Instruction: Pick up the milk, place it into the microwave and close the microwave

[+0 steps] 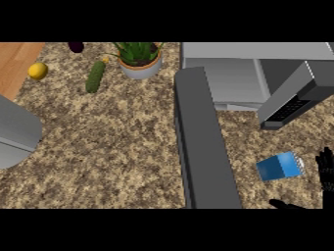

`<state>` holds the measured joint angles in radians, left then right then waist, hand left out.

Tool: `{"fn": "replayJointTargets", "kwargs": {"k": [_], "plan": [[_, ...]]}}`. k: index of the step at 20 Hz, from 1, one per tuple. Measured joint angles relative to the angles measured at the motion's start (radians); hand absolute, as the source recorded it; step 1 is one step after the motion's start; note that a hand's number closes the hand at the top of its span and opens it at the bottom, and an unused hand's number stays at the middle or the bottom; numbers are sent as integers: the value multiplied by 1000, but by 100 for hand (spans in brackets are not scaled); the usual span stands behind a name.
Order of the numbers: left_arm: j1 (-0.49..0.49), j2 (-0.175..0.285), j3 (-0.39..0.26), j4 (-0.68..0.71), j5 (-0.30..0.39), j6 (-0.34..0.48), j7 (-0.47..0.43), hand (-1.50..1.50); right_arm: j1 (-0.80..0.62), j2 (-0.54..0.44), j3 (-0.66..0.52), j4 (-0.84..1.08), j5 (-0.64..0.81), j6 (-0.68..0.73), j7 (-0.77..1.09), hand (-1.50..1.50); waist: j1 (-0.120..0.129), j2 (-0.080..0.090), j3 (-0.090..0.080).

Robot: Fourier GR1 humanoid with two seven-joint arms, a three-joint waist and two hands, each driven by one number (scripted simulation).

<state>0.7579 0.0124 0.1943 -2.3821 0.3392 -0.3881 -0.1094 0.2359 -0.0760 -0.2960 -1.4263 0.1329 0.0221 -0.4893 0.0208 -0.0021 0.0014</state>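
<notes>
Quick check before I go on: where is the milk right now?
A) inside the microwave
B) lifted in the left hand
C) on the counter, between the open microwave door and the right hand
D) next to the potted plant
C: the milk sits on the counter, to the right of the open microwave door, and the right hand is open beside it, not closed round it.

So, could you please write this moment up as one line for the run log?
stage: pre-grasp | milk carton: not held | right robot hand: open, beside carton | microwave door: open
</notes>
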Motion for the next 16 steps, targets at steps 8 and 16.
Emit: {"fn": "replayJointTargets", "kwargs": {"k": [8,16], "plan": [[55,-6,12,3,19,-38,-36,-150,-126,-44,-41,315,33,-31,-183,-150,3,1,1],[101,-1,42,7,45,-86,-64,-150,-239,-78,-78,566,11,3,-341,-150,5,1,1]]}}
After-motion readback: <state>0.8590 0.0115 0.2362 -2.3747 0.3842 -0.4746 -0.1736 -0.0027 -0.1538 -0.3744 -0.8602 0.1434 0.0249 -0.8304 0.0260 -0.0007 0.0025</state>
